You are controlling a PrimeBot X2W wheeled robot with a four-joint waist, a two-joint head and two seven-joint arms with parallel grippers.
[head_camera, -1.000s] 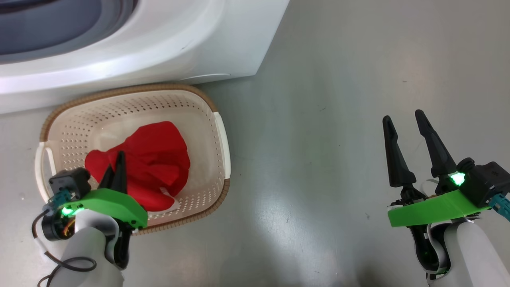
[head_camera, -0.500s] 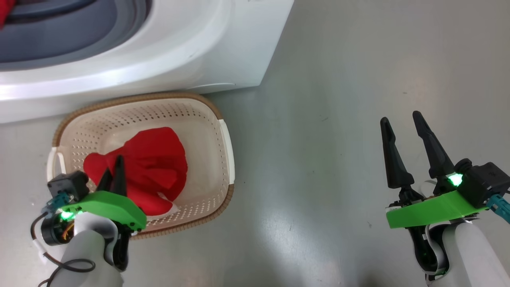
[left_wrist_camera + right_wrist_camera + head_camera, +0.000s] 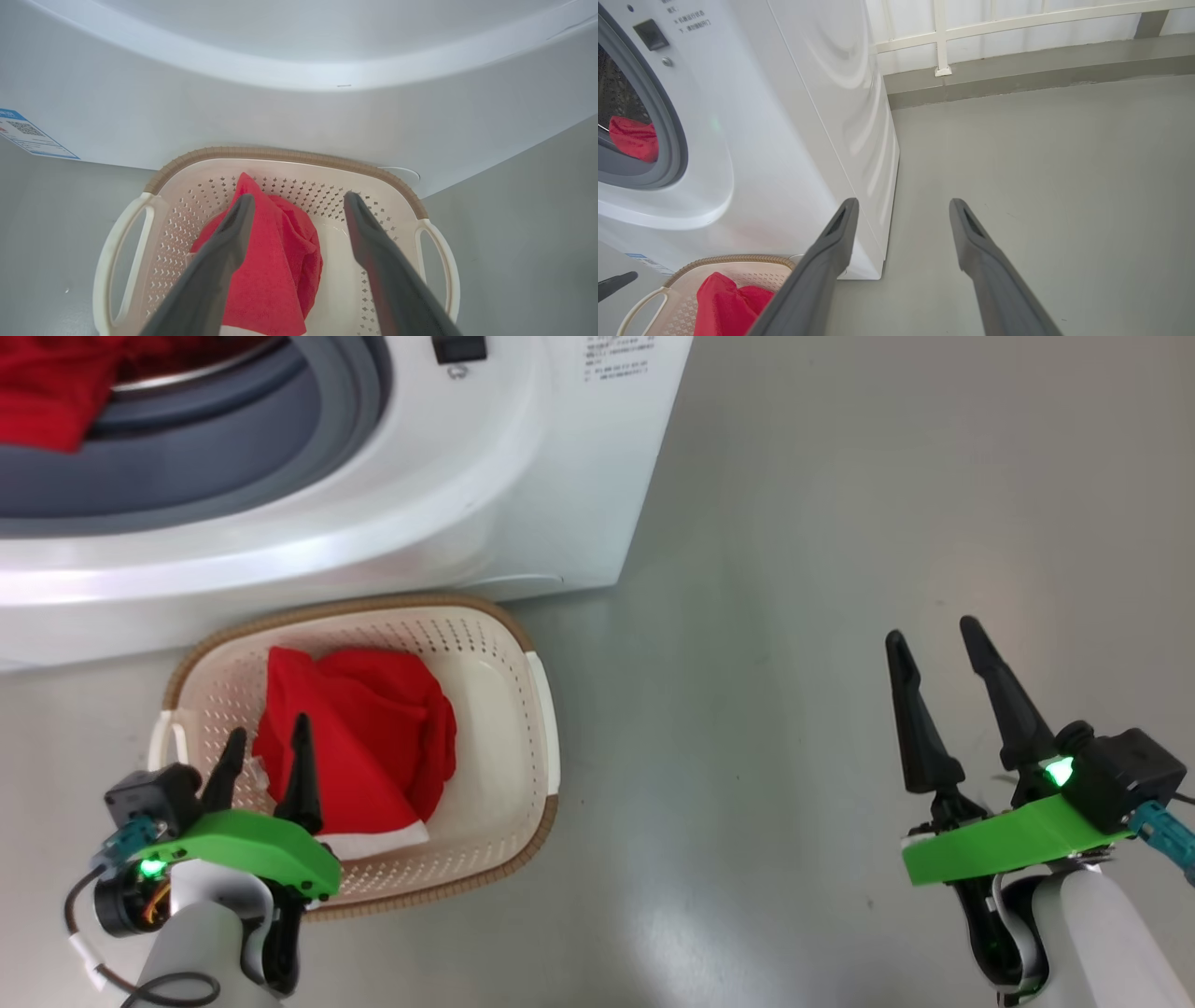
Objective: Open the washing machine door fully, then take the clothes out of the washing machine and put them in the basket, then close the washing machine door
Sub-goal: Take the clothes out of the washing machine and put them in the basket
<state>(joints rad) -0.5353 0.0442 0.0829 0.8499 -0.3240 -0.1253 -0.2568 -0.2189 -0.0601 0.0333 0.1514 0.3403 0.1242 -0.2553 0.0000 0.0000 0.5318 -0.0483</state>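
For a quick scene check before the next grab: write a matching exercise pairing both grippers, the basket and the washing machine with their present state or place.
Column one:
1 left gripper
2 right gripper
3 basket
4 washing machine

Column two:
a open, over the floor
b red cloth inside it
c open, over the basket
d holds a red garment

Pairs: 1-c, 2-a, 3-d, 4-b.

The left gripper point(image 3: 299, 199) hangs over the basket point(image 3: 280, 154) with its two fingers spread wide and nothing pinched between them. Red clothes point(image 3: 275, 270) lie heaped inside the basket, a white edge showing at the bottom. The basket stands just beside the washing machine point(image 3: 299, 116), on the grey floor point(image 3: 523, 224). A blue label point(image 3: 28, 140) sits at the machine's lower left.
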